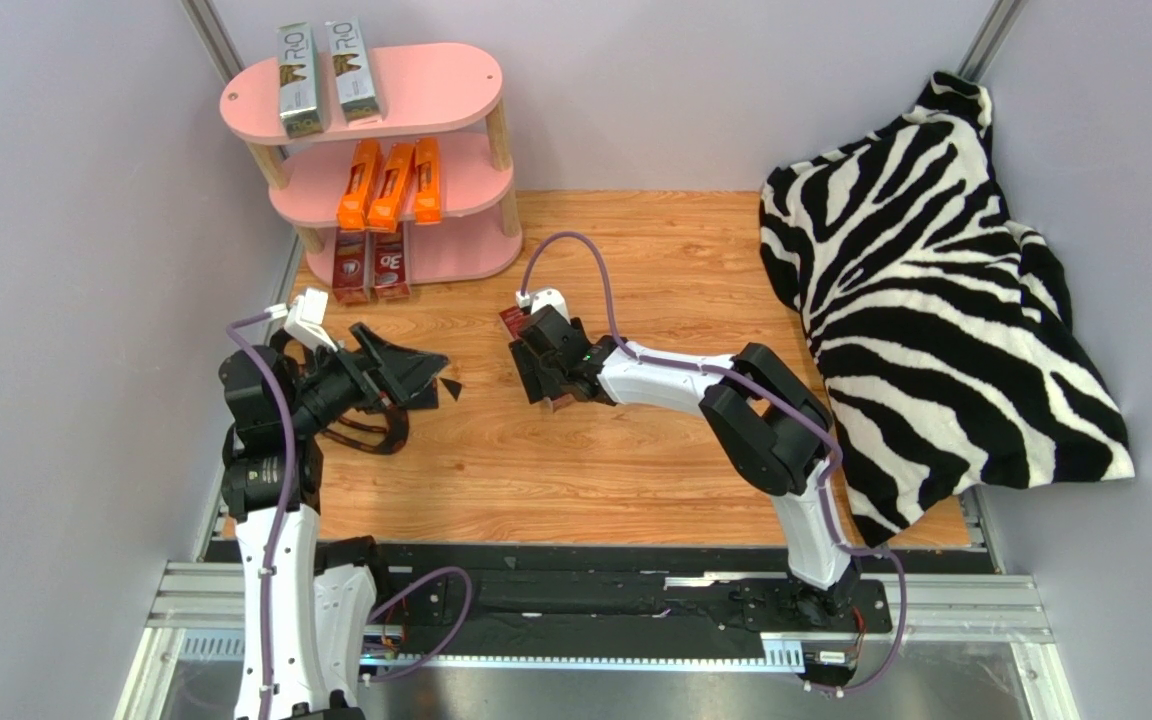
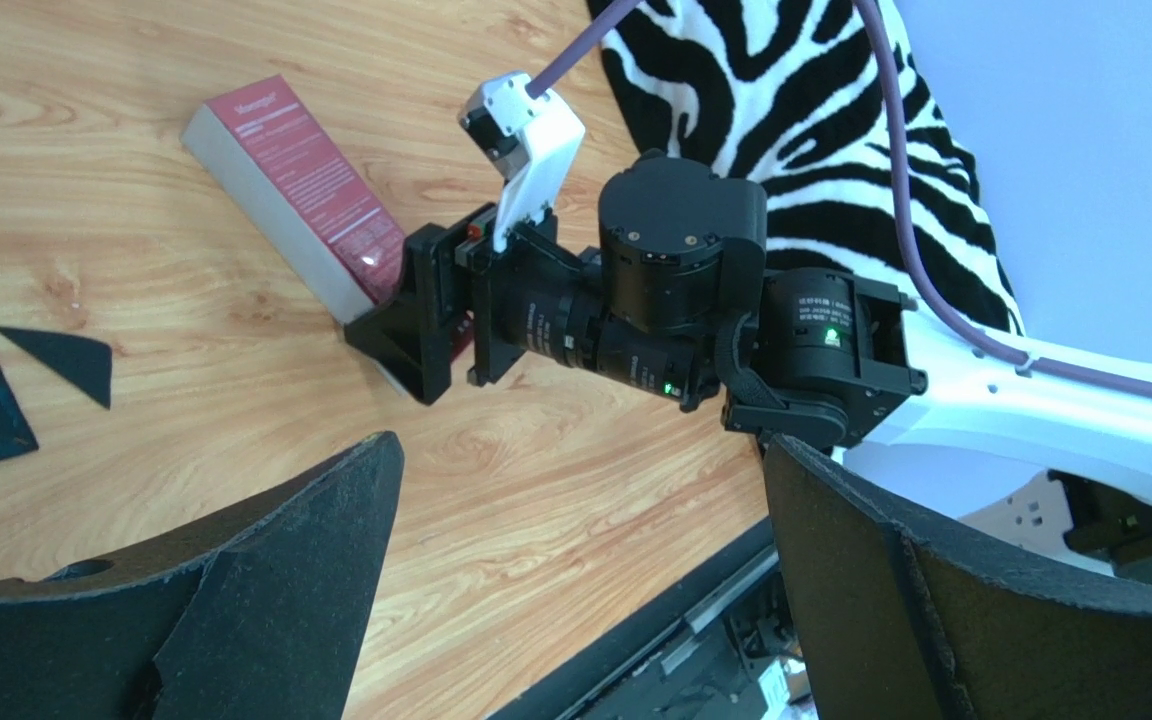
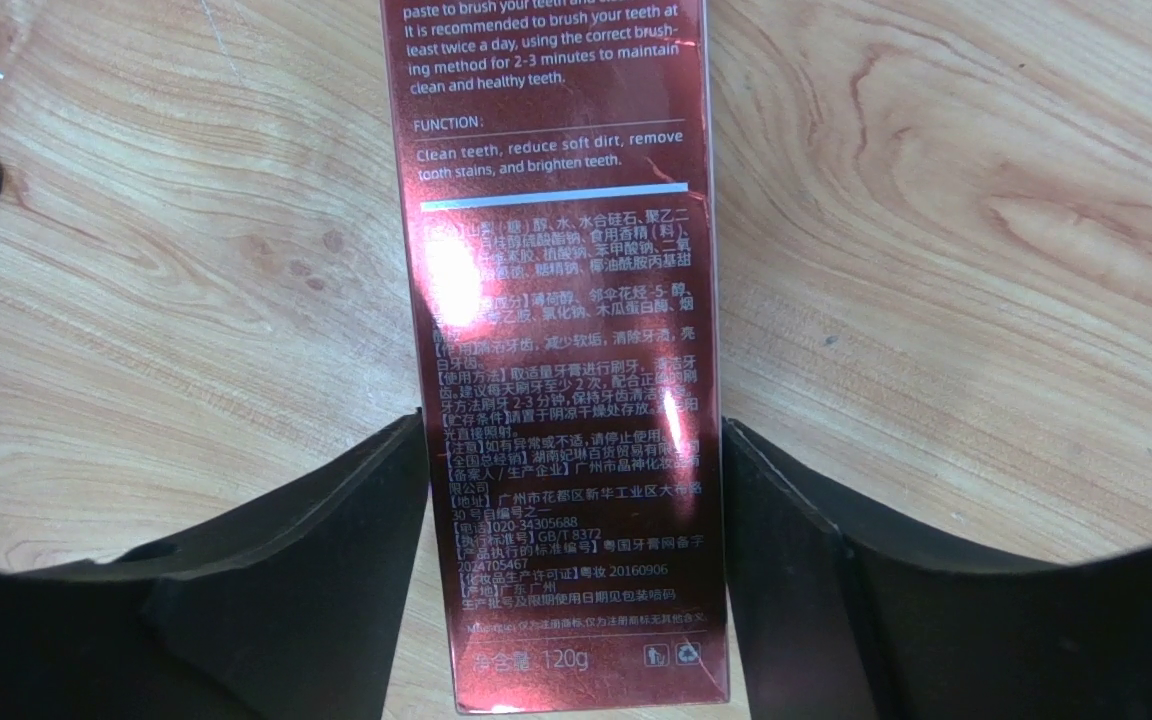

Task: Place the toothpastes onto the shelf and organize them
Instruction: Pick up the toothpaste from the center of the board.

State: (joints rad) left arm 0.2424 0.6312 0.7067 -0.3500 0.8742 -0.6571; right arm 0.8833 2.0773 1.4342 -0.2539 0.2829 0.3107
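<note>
Ok, upper left of the top view: pink shelf [image 1: 447, 83] against the back corner. Top board holds two silver-grey cartons [image 1: 297, 60] side by side. Middle board holds three orange cartons [image 1: 391, 183], packed together. Bottom board holds two dark red cartons [image 1: 369, 266] next to each other at its left end.

Left-centre: left gripper [image 1: 417, 375] sits high over the wooden table [image 1: 657, 480], pointing toward frame centre. Released, jaws spread wide; in the left wrist view its fingers [image 2: 267, 585] stand far apart at the bottom corners with only bare wood between them. Holds nothing, touches nothing that I can see. Small black scraps [image 2: 56, 360] lie on the wood at that view's left edge.

Centre: right gripper [image 1: 545, 368] is down at table level, grasping the third dark red carton [image 3: 567, 345]. The right wrist view shows both fingers [image 3: 327, 570] pressed against the carton's long sides near its bottom end, white-printed face up. The left wrist view shows the carton stretching away from the jaws toward upper left, lying on the wood or just above it; cannot tell which. It is well apart from the shelf, in the middle of the table.

Right: zebra-print cloth [image 1: 943, 285] heaped along the right side, clear of both arms.
</note>
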